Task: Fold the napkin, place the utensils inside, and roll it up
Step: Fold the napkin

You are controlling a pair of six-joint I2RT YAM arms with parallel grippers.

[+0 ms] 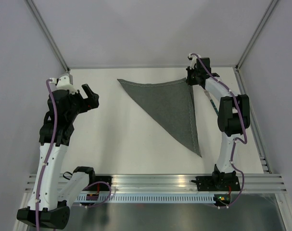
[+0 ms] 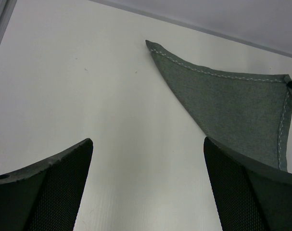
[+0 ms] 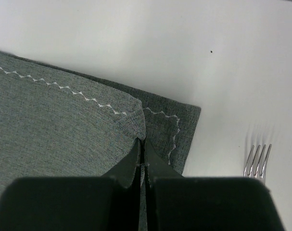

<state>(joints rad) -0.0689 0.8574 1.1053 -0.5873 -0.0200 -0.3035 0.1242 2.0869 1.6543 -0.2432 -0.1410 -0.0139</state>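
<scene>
Grey napkin (image 1: pixel 172 108), folded to a triangle, on the white table (image 1: pixel 112 144). Your right gripper (image 1: pixel 189 81) is clamped on its far corner; your left gripper (image 1: pixel 92 96), fingers apart, hangs well left of it; fork (image 3: pixel 256 161) just beside that corner.

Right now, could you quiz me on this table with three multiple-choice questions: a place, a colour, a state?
1. Where does the dark grey triangular fabric napkin lie on the white table? A near left corner; B middle to far right; C along the near edge.
2. What colour is the zigzag stitching along its hem? A red; B black; C pale white.
3. The right arm's black two-finger gripper is: A wide open; B shut on the napkin's corner; C gripping a cup.
Answers: B, seen from above; C, clear in the right wrist view; B, it pinches the corner.
</scene>
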